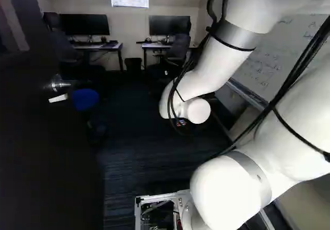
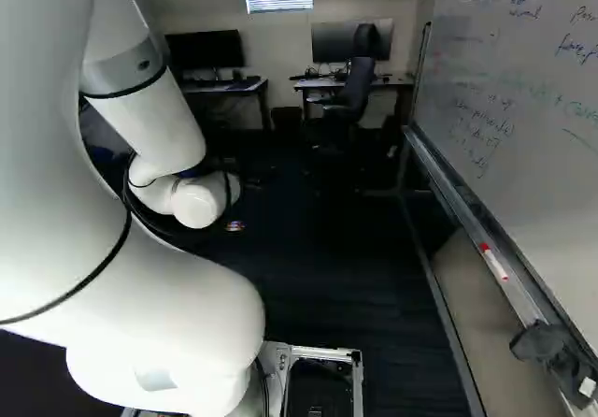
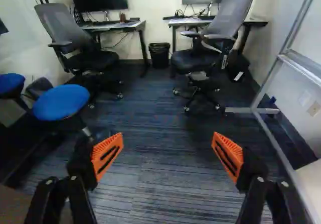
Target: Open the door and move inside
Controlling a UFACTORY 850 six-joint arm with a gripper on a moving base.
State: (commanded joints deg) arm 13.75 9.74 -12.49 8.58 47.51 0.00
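The dark door [image 1: 46, 152] fills the left side of the left base view, standing open beside the way into the room. Its silver handle [image 1: 61, 84] juts out toward the room, with a pale lever-like piece [image 1: 58, 98] just below. The white arm reaches forward to the right of the door, apart from the handle. In both base views the gripper's fingers are hidden by the wrist. In the wrist view the gripper [image 3: 167, 152] is open, its orange pads wide apart with only carpet beyond and nothing between them.
A whiteboard [image 2: 523, 90] on a metal frame runs along the right. Ahead are two desks with monitors, office chairs [image 3: 213, 38] and a black bin [image 3: 159, 54]. Blue stools [image 3: 61, 102] stand at the left, past the door. Dark carpet [image 3: 160, 113] lies between.
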